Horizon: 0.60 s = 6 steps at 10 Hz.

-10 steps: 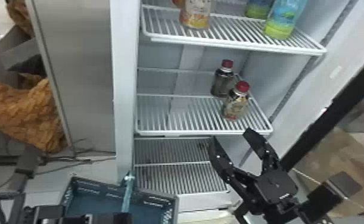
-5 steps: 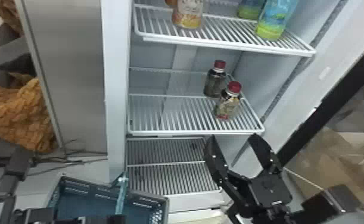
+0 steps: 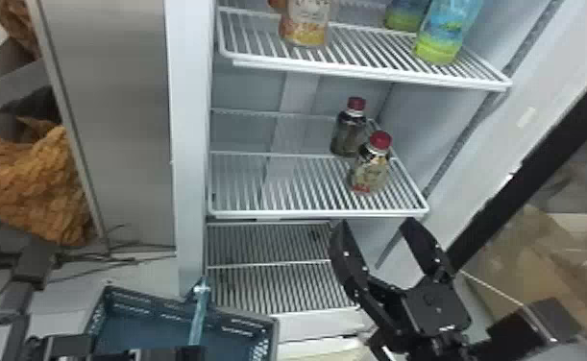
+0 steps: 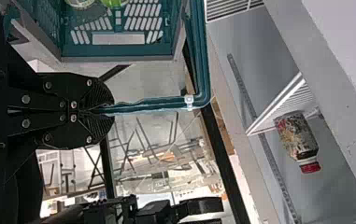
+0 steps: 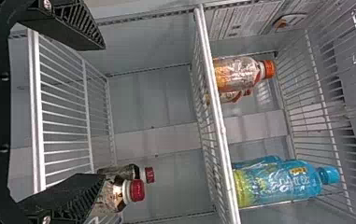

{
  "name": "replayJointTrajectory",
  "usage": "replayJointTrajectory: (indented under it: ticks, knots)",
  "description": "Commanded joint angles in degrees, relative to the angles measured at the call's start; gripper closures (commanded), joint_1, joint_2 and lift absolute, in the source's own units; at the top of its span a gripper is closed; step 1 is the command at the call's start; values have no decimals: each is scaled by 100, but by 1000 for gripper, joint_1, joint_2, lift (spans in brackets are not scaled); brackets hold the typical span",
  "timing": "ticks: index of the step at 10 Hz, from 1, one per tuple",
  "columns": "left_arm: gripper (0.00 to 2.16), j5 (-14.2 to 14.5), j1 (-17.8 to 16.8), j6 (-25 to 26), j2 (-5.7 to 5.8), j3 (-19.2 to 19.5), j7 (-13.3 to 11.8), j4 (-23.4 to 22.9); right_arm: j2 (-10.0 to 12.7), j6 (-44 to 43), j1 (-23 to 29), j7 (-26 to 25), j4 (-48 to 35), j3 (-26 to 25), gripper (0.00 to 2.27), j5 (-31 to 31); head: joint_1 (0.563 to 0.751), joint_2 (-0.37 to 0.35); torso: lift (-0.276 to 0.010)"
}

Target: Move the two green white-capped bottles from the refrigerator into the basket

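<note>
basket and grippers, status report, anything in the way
Left gripper shut on basket handle. Right gripper open, empty. Green items in basket, too cut off to name. Red-capped bottles on shelf beyond right gripper, possible obstacle.

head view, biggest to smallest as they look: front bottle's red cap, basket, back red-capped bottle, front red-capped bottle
1. basket
2. front red-capped bottle and back red-capped bottle, too close to rank
3. front bottle's red cap
</note>
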Motion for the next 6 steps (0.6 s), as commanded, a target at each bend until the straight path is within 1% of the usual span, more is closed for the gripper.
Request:
replayJointTrajectory:
  ticks: [1,6]
  knots:
    - [1161,10,0,3,0,0,-1,12,0,3,-2,8,1,-1,67,-3,695,-281,-263]
    - [1161,33,0,3,0,0,8,-2,0,3,-2,8,1,10,70,-26,695,-281,-263]
